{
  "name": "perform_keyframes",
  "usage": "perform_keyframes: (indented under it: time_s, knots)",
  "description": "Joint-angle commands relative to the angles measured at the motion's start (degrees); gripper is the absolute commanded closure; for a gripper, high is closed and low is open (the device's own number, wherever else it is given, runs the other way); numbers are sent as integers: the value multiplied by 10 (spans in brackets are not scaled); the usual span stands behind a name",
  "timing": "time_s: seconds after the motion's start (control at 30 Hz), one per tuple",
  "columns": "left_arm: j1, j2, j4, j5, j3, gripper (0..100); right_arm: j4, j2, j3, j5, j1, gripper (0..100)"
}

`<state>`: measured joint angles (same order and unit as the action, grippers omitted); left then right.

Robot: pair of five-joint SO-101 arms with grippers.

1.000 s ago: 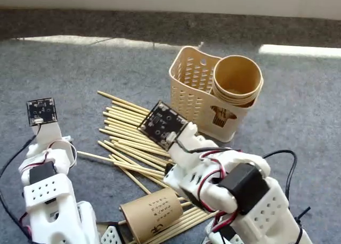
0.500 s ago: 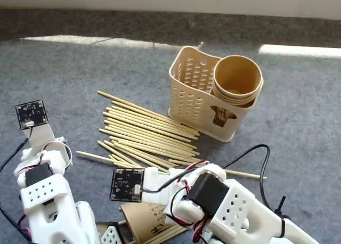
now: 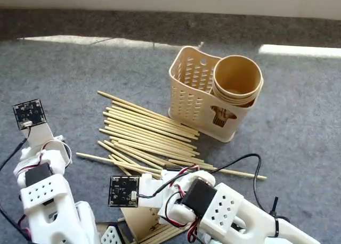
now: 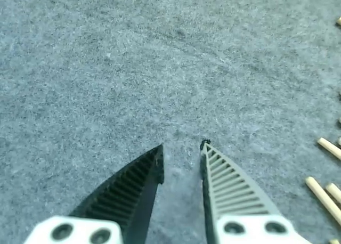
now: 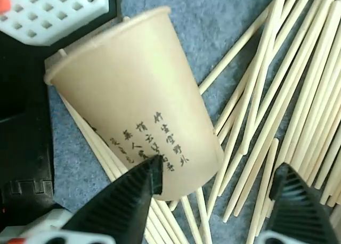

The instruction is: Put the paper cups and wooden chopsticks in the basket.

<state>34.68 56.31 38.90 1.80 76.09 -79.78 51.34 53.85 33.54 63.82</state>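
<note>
Now my right jaws stand spread over the paper cup (image 5: 133,95), lying on its side across wooden chopsticks (image 5: 277,95), well apart from the basket (image 3: 194,89). It looks light and crushable, so I would pinch gently across its stiffer base end. Dark characters are printed down its side; my left jaws hang slightly parted over the worktop (image 4: 160,68).

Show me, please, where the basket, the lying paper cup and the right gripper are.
basket (image 3: 189,97), high view, on its perforated side wall.
paper cup (image 5: 133,95), right wrist view, middle of its side wall.
right gripper (image 5: 219,167), right wrist view, midway between its open fingertips.
</note>
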Motion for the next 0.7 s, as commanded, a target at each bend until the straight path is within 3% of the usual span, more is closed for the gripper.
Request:
perform_keyframes:
  time_s: [0.0,0.27,0.57,0.67]
  knots:
    - [7,10,-13,-5,-20,873,8,-9,22,9,22,677]
    - [7,10,-13,-5,-20,873,8,-5,48,7,15,677]
    - [7,10,-13,-5,-20,873,44,-3,42,3,-150,677]
    - [7,10,-13,-5,-19,873,74,-3,28,-33,-209,677]
